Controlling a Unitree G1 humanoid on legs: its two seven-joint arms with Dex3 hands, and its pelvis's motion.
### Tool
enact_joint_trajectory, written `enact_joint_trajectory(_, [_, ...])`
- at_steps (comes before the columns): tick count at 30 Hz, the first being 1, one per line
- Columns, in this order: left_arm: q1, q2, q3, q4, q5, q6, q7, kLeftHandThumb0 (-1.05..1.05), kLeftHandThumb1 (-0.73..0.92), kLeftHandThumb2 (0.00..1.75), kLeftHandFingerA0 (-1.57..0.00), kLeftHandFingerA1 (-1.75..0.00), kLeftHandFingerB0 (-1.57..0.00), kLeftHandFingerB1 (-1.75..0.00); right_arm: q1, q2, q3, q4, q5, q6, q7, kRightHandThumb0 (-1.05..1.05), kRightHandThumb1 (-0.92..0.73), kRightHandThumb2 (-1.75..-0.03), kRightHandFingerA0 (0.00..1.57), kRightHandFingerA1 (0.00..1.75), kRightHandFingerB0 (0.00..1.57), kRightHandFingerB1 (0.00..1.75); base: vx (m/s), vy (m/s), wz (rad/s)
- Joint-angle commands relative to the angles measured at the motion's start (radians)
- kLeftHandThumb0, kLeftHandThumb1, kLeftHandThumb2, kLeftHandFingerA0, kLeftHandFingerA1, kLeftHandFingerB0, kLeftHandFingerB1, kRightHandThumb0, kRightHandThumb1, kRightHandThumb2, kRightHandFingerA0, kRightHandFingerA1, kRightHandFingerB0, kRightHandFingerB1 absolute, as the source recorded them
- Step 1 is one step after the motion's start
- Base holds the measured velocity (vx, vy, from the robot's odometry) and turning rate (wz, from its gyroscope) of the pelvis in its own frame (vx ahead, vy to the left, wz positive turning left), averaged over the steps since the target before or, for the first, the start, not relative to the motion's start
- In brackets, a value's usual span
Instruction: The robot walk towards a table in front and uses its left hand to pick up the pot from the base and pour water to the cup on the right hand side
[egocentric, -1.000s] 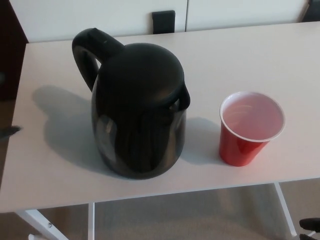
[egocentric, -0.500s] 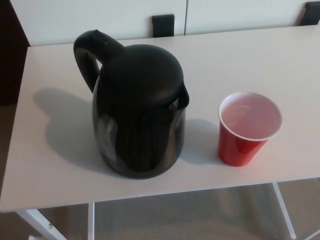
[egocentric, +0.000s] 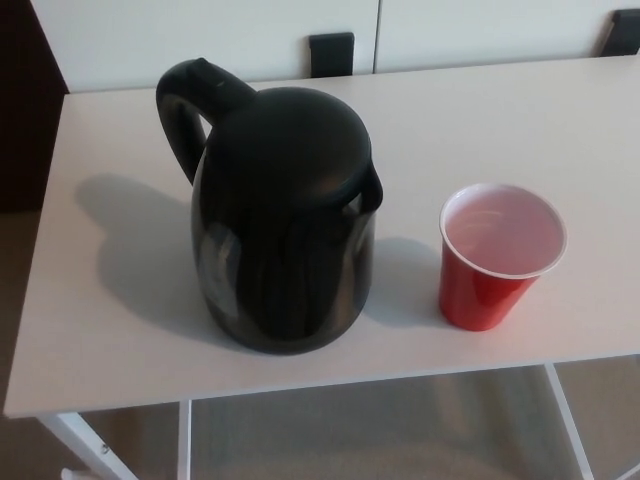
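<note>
Pot: a black pot (egocentric: 285, 225) stands upright on the white table (egocentric: 110, 290), handle (egocentric: 190, 110) toward the far left, spout facing the cup.
Cup: a red cup (egocentric: 497, 260) stands just to the pot's right, apart from it; water inside cannot be made out.
Base: hidden, if present.
Hands: neither shows, so their fingers cannot be judged.
Grip advice: any lift wants a full wrap on the handle, and the pot kept level.

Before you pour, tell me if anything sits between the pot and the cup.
Nothing visible does. Only bare table separates the pot from the cup on its right. Neither hand is in view.
</note>
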Motion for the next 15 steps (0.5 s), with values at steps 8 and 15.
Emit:
enact_joint_trajectory(8, [-0.079,-0.049,-0.213,0.139,0.158,-0.051,0.265,-0.48,0.71,0.61,-0.19,-0.32,-0.18,-0.29,0.001,0.006,-0.016,0.003,0.013,-0.021,0.005,-0.34,-0.56,-0.55,0.77,0.51,0.62,0.45,0.00,0.000,0.00])
enact_joint_trajectory(15, [-0.041,-0.022,-0.298,0.148,0.191,-0.106,0.300,-0.49,0.74,0.62,-0.29,-0.35,-0.20,-0.30,-0.015,0.004,-0.004,0.003,0.001,-0.016,0.004,-0.35,-0.56,-0.56,0.78,0.49,0.62,0.44,0.00,0.000,0.00])
